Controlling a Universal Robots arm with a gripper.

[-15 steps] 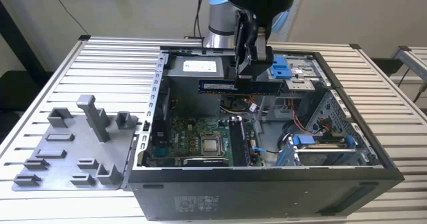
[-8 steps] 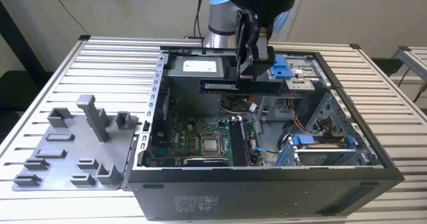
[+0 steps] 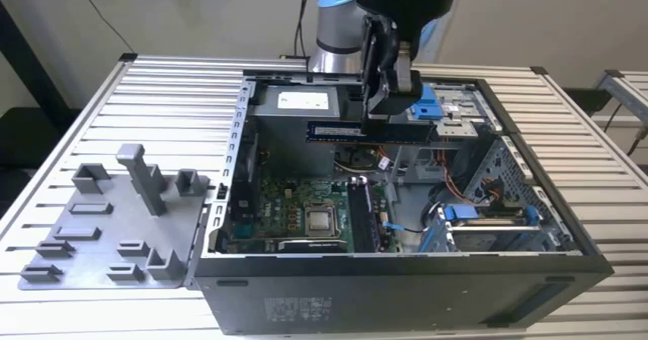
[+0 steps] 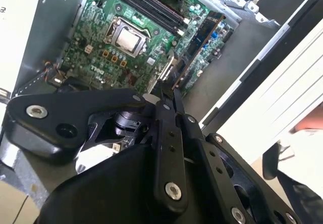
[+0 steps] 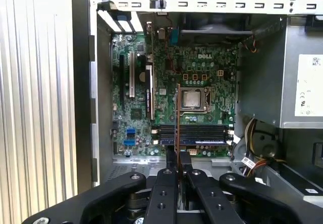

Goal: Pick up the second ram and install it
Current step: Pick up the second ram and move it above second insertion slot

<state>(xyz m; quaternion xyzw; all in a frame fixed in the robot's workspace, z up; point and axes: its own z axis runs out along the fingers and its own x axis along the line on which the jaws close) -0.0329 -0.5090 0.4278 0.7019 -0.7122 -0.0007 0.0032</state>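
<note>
My gripper (image 3: 390,116) is shut on the second ram (image 3: 369,132), a thin blue circuit-board stick held level and lengthwise above the open computer case (image 3: 526,260). In both wrist views the stick shows edge-on (image 5: 177,113) (image 4: 199,40), sticking out from between the black fingers (image 5: 170,158), with the gripper (image 5: 177,156) (image 4: 166,95) over the green motherboard (image 5: 141,113). The black memory slots (image 5: 194,133) (image 4: 146,4) lie beside the processor socket (image 5: 193,99) (image 4: 126,38), well below the stick. The ram touches nothing but the fingers.
A grey fixture plate (image 3: 111,230) with upright holders lies at the exterior view's left of the case. Inside the case are a power supply (image 3: 303,101), blue drive-bay clips (image 3: 471,212) and loose cables (image 3: 456,181). The case stands on a slatted metal table (image 3: 152,112).
</note>
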